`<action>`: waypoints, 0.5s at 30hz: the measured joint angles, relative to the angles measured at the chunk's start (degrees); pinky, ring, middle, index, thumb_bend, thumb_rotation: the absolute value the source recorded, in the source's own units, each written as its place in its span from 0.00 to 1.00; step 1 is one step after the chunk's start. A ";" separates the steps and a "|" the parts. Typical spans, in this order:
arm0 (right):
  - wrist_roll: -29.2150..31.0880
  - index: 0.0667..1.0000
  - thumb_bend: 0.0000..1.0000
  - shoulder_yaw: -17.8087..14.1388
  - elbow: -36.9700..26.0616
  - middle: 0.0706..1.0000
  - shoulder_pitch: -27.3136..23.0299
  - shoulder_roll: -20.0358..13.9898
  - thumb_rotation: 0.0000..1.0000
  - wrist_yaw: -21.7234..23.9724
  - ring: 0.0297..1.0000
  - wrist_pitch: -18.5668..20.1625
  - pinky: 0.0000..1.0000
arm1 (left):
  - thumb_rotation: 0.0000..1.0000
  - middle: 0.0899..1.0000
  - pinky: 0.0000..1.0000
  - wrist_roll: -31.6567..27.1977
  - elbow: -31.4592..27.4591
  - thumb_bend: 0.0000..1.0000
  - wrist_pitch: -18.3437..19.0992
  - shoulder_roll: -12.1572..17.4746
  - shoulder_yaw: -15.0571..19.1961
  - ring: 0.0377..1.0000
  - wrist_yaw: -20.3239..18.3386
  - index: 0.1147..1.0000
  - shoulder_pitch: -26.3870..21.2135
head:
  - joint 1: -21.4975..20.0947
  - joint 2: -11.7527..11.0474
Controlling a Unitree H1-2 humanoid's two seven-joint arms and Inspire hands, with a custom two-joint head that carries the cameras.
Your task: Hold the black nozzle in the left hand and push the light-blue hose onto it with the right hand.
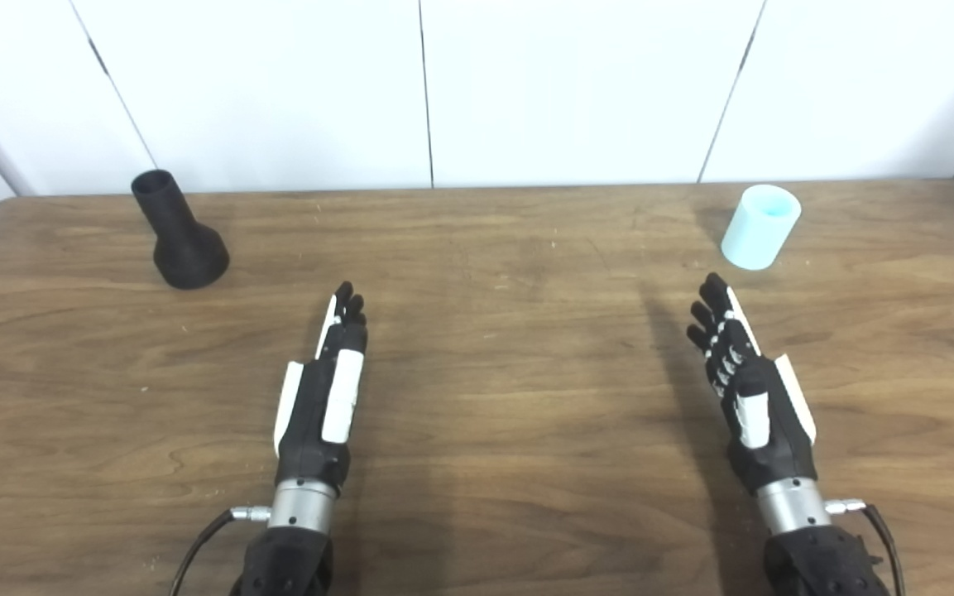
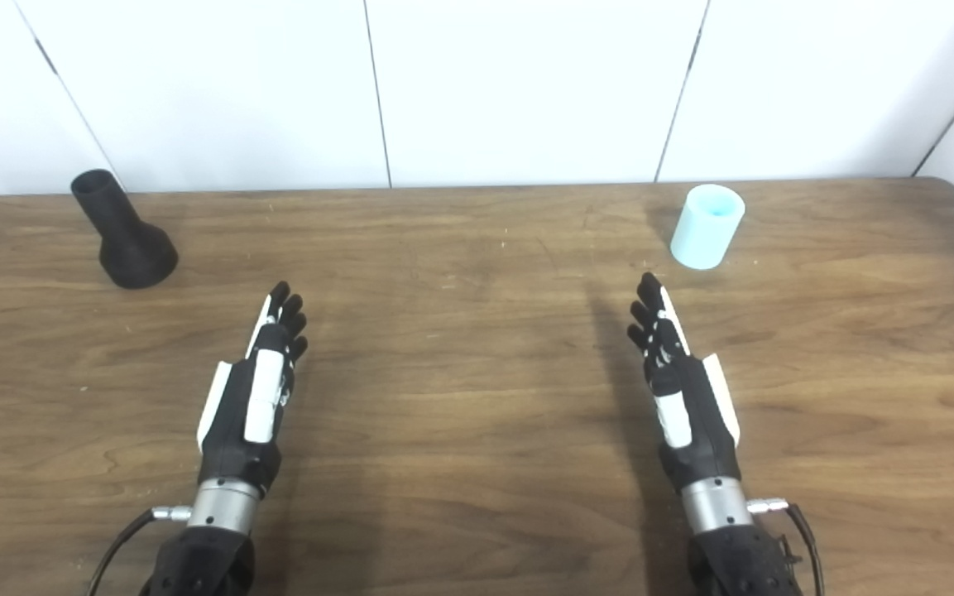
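A black nozzle (image 1: pixel 180 234) stands upright at the table's far left, wide base down and narrow neck up. The light-blue hose (image 1: pixel 760 226), a short tube, stands on end at the far right. My left hand (image 1: pixel 329 387) hovers over the table's near left, fingers stretched out and holding nothing, well short of the nozzle and to its right. My right hand (image 1: pixel 748 384) is likewise open at the near right, its fingertips a short way in front of the hose and apart from it.
The brown wooden table (image 1: pixel 510 331) runs to a white panelled wall (image 1: pixel 477 83) at the back. Cables trail from both wrists at the bottom edge.
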 measured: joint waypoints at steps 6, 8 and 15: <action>0.00 1.00 0.81 -0.02 -0.01 1.00 0.00 0.49 1.00 -0.03 0.99 0.02 0.95 | 1.00 1.00 1.00 1.17 0.65 0.70 -0.89 0.04 0.01 1.00 0.18 1.00 0.00 | 0.00 -0.09; 0.02 1.00 0.81 -0.12 -0.01 1.00 0.00 0.48 1.00 -0.03 0.99 0.02 0.95 | 1.00 1.00 1.00 1.21 1.13 0.70 -1.74 0.05 0.09 1.00 0.19 1.00 0.00 | 0.00 -0.09; 0.07 1.00 0.81 -0.22 0.01 1.00 0.00 0.43 1.00 -0.01 0.99 0.01 0.94 | 1.00 1.00 1.00 1.91 1.97 0.73 -4.42 -0.01 0.13 1.00 0.88 1.00 0.00 | 0.44 -0.26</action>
